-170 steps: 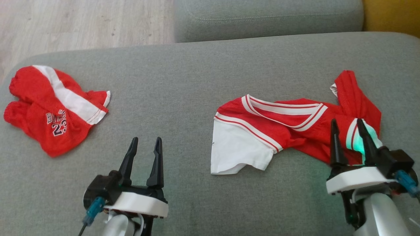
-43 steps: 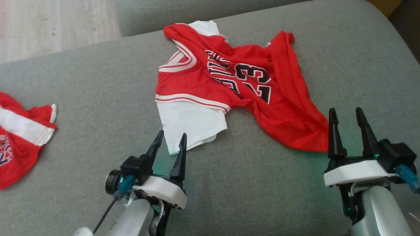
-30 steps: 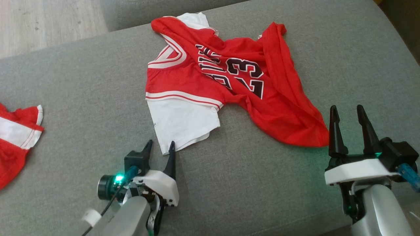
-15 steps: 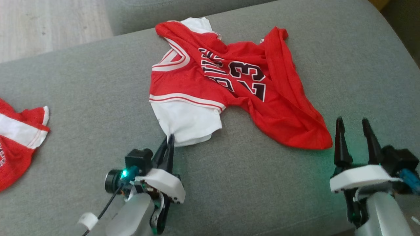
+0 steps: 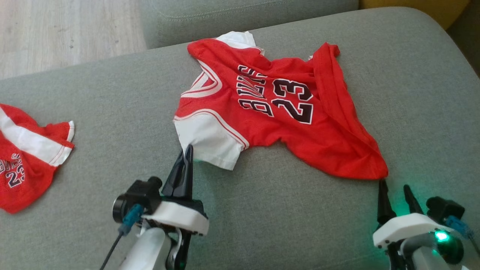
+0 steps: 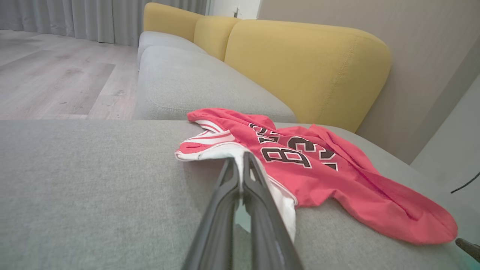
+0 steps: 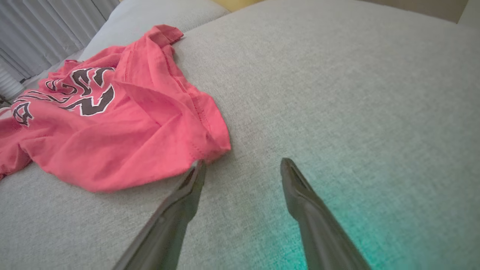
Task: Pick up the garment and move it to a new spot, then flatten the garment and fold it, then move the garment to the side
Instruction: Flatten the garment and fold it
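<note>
Jersey (image 5: 262,131), one, red with white sleeves, numbered 23; laid rumpled on the grey sofa cushion (image 5: 112,93), towards its back edge. Grippers, two: left gripper (image 5: 188,150) clenched on the near white sleeve's edge; right gripper (image 5: 393,184) held spread, one fingertip just beside the red hem corner. Shorts (image 5: 26,161), one pair, red, well apart at the left.

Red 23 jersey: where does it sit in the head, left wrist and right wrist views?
Head view: jersey upper centre, white sleeve pinched by left gripper.
Left wrist view: jersey centre to right, sleeve in the shut left gripper.
Right wrist view: jersey left half, hem corner beside open right gripper.
Shared landmark: black number print.
</note>
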You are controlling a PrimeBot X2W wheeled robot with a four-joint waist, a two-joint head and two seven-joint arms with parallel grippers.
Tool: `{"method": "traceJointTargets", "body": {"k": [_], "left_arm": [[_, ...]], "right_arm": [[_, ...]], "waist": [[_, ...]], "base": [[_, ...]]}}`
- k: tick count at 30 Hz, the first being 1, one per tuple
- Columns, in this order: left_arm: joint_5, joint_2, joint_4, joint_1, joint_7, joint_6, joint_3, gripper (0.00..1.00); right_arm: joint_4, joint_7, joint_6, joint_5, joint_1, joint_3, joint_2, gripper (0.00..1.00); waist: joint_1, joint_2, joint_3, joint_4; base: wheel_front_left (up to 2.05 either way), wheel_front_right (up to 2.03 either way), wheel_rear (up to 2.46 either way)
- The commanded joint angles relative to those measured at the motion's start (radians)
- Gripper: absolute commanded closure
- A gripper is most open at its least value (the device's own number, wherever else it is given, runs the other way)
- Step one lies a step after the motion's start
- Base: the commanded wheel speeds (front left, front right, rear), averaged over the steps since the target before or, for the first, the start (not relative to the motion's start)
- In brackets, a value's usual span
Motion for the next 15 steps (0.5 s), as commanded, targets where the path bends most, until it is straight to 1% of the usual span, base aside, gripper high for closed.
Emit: {"method": "traceJointTargets", "body": {"k": [1,7,15], "left_arm": [[0.010,0.006,-0.041,-0.033,-0.011,-0.005,0.043,1.00],[0.023,0.005,-0.050,-0.022,-0.011,-0.015,0.049,1.00],[0.023,0.004,-0.051,-0.028,-0.011,-0.020,0.050,1.00]], "right_arm": [[-0.010,-0.010,0.007,0.024,-0.060,0.037,-0.003,0.00],[0.056,-0.022,0.007,0.087,-0.107,0.090,-0.003,0.00],[0.089,-0.031,0.007,0.133,-0.139,0.123,-0.003,0.00]], "waist": [[0.0001,0.0000,0.000,0.001],[0.0001,0.0000,0.007,0.007],[0.0001,0.0000,0.022,0.016]], "base": [[0.00,0.00,0.00],[0.00,0.00,0.00],[0.00,0.00,0.00]]}}
